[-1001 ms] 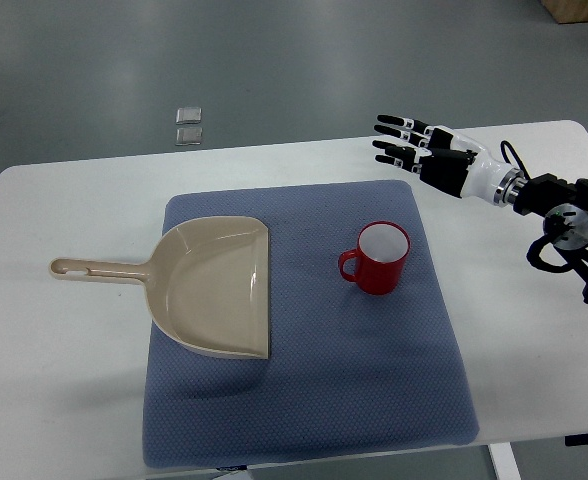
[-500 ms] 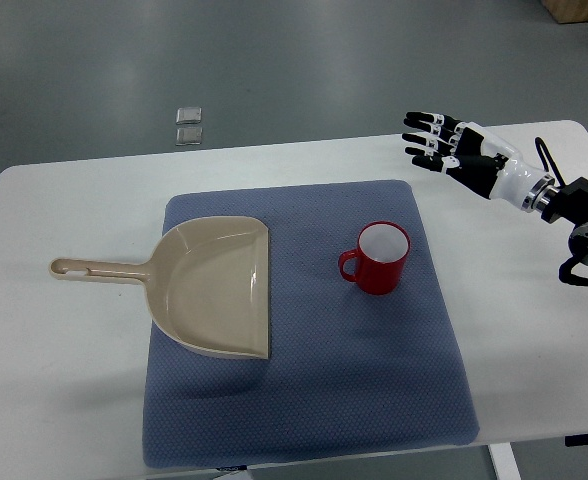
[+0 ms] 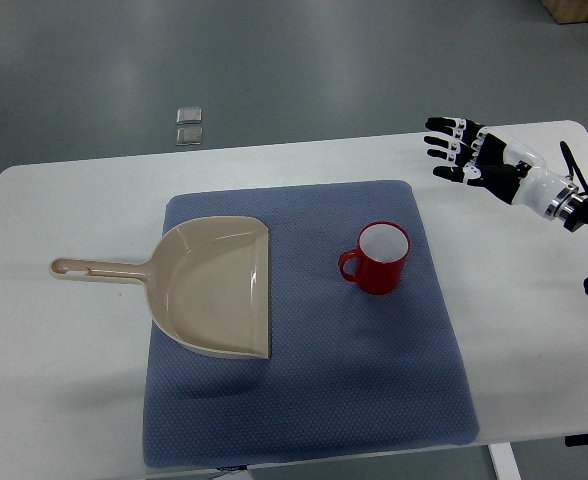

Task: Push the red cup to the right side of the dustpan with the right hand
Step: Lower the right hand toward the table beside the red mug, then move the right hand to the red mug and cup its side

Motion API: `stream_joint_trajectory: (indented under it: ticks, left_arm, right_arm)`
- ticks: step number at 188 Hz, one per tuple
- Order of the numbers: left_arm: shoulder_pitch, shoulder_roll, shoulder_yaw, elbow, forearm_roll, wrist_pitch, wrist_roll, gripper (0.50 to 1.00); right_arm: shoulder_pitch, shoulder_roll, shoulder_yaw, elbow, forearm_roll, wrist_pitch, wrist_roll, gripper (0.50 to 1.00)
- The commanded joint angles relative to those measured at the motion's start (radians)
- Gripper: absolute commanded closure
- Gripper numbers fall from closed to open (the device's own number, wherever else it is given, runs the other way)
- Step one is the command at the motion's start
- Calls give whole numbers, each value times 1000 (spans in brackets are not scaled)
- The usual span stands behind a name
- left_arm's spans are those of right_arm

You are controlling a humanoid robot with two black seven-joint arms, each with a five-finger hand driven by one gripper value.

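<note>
Where the table's far right corner lies, right hand [image 3: 471, 156] hovering (fingers spread, empty), red cup [image 3: 378, 258] well apart

White table [image 3: 64, 380], a blue mat [image 3: 314, 390] flat across its middle.

Upright red cup [image 3: 378, 259] right of tan dustpan [image 3: 217, 287], handle leftward.

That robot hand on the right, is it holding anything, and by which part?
Nothing. The right hand hangs over the table with fingers spread, apart from the red cup.
</note>
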Motion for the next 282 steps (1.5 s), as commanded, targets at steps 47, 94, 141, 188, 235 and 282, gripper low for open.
stream_joint_trajectory:
  ticks: [47, 94, 141, 188, 235, 282]
  left_arm:
    - [0, 0, 0, -1, 0, 0, 0, 500]
    - [0, 0, 0, -1, 0, 0, 0, 500]
    - [0, 0, 0, -1, 0, 0, 0, 500]
    - [0, 0, 0, 1, 0, 0, 0, 500]
    - [0, 0, 0, -1, 0, 0, 0, 500]
    - [0, 0, 0, 1, 0, 0, 0, 500]
  right_arm:
    - [-35, -20, -149, -7, -11, 0, 56, 564]
    - [-43, -15, -152, -4, -43, 0, 56, 564]
    - [-58, 0, -152, 5, -126, 0, 56, 564]
    - [-65, 5, -147, 14, -126, 0, 56, 564]
    - [-78, 15, -147, 32, -126, 0, 56, 564]
    - [-92, 20, -146, 40, -124, 0, 56, 564]
